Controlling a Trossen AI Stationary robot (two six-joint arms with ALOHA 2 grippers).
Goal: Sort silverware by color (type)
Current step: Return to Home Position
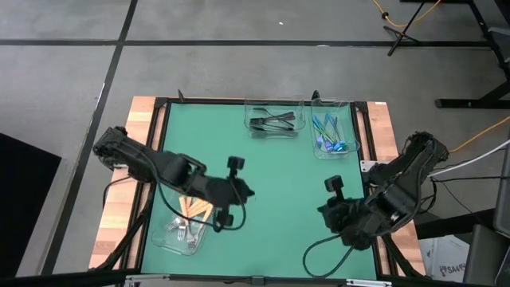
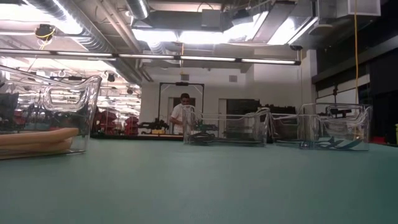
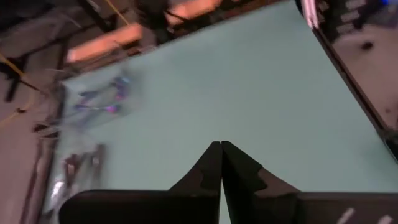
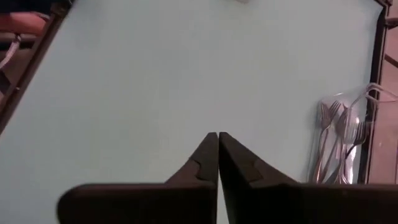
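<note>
nearest bin (image 2: 92,99) holds orange forks (image 2: 37,140)

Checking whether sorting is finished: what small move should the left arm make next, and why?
Probably retract the left gripper toward its base, away from the clear plastic bin of orange-handled forks. Its fingers are shut on nothing, and no utensil lies loose on the green mat. Right gripper waits at the mat's right.

A lab hall: exposed ceiling ducts (image 2: 81,28), strip lights (image 2: 205,59).
</note>
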